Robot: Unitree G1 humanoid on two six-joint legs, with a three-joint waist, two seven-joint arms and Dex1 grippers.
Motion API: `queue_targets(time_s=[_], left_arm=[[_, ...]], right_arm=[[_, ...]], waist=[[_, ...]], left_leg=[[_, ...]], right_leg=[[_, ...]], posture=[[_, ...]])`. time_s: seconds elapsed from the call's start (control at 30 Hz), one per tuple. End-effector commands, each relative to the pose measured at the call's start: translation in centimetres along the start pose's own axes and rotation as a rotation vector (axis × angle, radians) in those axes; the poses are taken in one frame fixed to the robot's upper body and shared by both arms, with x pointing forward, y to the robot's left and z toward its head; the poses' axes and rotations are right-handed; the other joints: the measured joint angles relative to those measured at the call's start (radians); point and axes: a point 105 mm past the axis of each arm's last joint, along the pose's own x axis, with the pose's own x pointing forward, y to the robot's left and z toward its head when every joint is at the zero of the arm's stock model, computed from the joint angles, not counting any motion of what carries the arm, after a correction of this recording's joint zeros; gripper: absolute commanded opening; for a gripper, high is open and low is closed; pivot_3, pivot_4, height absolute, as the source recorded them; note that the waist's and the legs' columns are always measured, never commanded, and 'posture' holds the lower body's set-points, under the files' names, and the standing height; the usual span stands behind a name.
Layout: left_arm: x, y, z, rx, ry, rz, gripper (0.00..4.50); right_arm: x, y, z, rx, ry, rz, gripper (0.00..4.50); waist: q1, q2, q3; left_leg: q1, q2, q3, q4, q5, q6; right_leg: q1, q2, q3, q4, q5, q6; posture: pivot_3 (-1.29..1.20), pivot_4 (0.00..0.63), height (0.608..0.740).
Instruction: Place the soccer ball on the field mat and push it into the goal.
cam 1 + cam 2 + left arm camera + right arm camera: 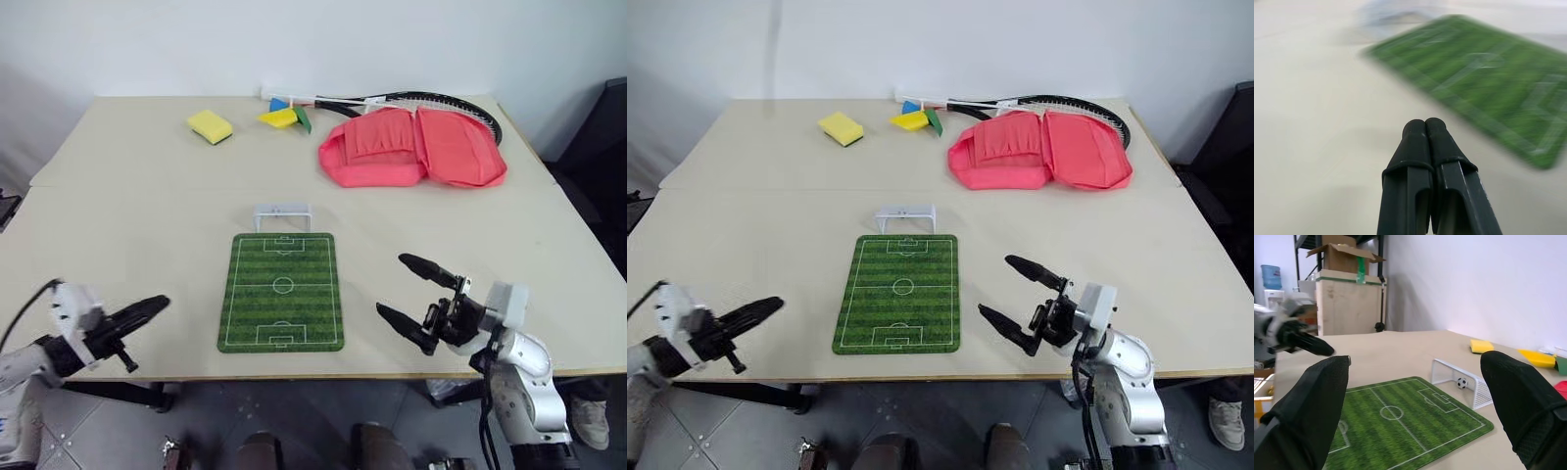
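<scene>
Soccer ball (1462, 382) already rests inside the goal (1459, 379), beyond the wide-open, empty right pincer (423, 300); the left pincer (145, 312), pressed shut and empty, is moving quickly.

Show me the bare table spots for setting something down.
Free: the table left of the field mat, up to the yellow sponge; also right of the mat, below the pink bag. Crowded: the far edge, with bag, racket and colored pieces.
</scene>
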Motion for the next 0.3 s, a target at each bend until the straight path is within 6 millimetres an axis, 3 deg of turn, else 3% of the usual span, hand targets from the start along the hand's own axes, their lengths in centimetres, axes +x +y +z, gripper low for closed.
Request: queue_targets(time_s=[0.03,0.3], left_arm=[[-1.2,1.2,0.5,0.01,-0.014,0.131,0.04],[-0.3,0.4,0.2,-0.012,-0.049,0.246,0.04]], right_arm=[[0.1,-0.9,0.3,-0.03,-0.015,-0.042,4.5],[0.3,-3.0,0.0,-0.077,0.033,-0.12,4.5]], waist=[[0.003,0.0,0.0],[0.004,0.0,0.0]], left_leg=[[0.0,0.0,0.0,0.0,0.0,0.0],[0.0,0.0,0.001,0.0,0.001,-0.002]], right_leg=[[0.0,0.0,0.0,0.0,0.0,0.0],[0.0,0.0,0.0,0.0,0.0,0.0]], posture=[[0.0,0.15,0.74],[0.0,0.15,0.74]])
